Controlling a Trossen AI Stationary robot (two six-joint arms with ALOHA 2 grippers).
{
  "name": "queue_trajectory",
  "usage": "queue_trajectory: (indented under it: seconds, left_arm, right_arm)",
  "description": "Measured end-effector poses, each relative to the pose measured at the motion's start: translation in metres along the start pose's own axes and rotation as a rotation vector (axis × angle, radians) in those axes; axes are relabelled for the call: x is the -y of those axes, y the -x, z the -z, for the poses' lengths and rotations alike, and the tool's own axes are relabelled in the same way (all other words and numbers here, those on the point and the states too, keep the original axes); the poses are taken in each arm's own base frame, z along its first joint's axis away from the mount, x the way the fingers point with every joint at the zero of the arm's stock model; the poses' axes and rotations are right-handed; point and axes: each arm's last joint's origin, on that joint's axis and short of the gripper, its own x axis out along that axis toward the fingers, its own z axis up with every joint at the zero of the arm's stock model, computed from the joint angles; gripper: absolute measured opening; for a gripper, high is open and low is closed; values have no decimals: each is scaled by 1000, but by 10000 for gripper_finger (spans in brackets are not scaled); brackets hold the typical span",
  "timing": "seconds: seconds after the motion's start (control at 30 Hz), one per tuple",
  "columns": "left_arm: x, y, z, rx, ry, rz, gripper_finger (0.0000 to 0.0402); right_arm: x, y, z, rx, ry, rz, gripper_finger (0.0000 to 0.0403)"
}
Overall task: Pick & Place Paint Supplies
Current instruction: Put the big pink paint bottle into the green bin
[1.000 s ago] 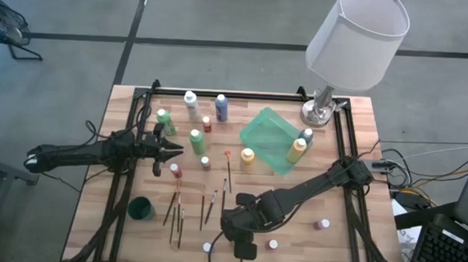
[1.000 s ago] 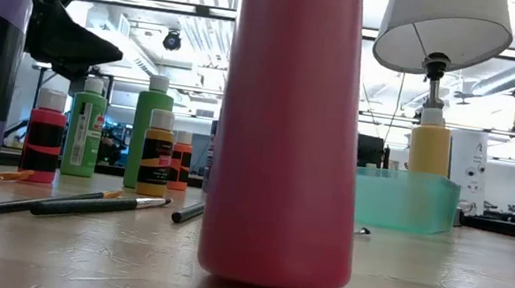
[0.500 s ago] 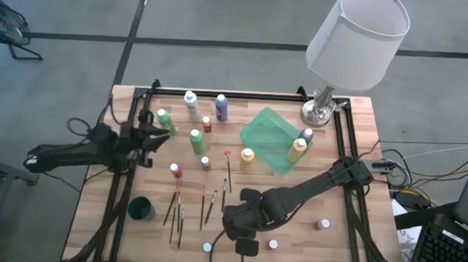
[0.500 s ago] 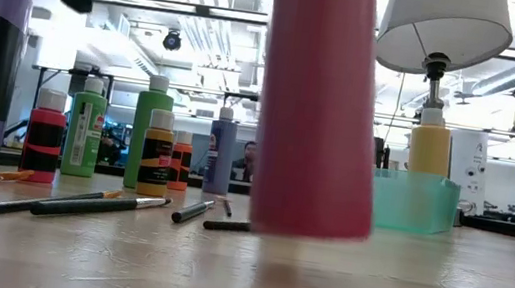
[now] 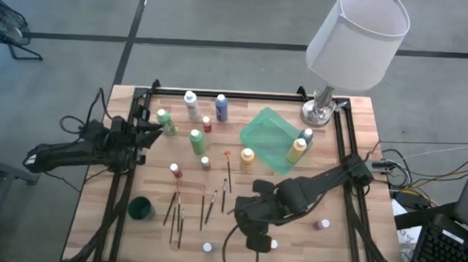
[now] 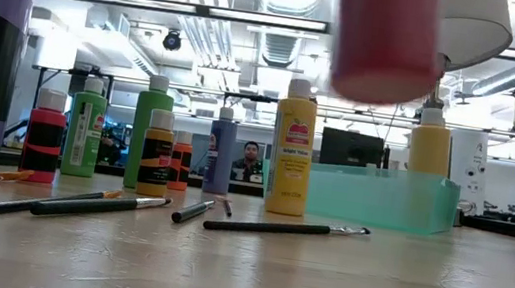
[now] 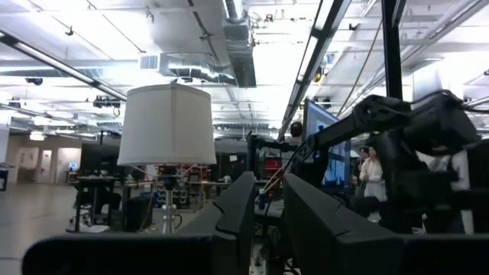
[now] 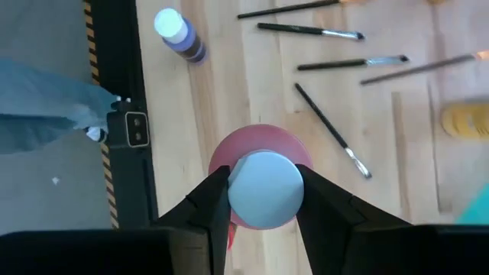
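My right end effector (image 8: 260, 200) is clamped on the white cap of a pink plastic paint bottle (image 8: 260, 187), its two fingers pressed against the cap's sides. The bottle hangs clear of the wooden slatted table (image 5: 340, 241), over the near middle part; in the low view its pink body (image 6: 383, 41) floats above the surface with nothing under it.

Under it, on the table, I see several thin wooden-handled brushes (image 8: 333, 131) lying loose and a purple white-capped bottle (image 8: 177, 32) standing near the table's dark rail.

Farther back stand the other small bottles: a tall green one (image 6: 149, 134), a yellow one (image 6: 291, 149) just in front of the translucent green tray (image 6: 386, 198), and a red one (image 6: 44, 139). A white-shaded lamp (image 5: 358, 37) stands at the far right corner.

My left end effector (image 5: 150, 131) is raised at the table's left edge, holding nothing, its fingers (image 7: 237, 210) only a narrow gap apart.
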Motion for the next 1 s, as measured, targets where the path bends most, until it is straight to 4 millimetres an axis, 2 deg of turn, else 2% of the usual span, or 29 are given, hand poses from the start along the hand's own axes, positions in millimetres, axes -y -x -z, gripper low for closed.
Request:
queue_trajectory:
  seconds: [0.17, 0.33, 0.43, 0.7, 1.0]
  left_arm:
    - [0, 0, 8, -83, -41, -3, 76]
    - [-1, 3, 26, -269, -21, -20, 76]
    - [-2, 5, 31, -317, -20, -22, 76]
    - [-2, 5, 32, -323, -52, -17, 76]
    - [-2, 6, 36, -360, -54, -18, 76]
  right_arm:
    - [12, 29, 11, 10, -141, 60, 112]
    - [25, 58, 18, 114, -305, 105, 112]
    - [32, 72, 20, 186, -372, 127, 112]
    - [49, 85, 31, 206, -477, 141, 112]
    - [81, 91, 59, 200, -586, 220, 112]
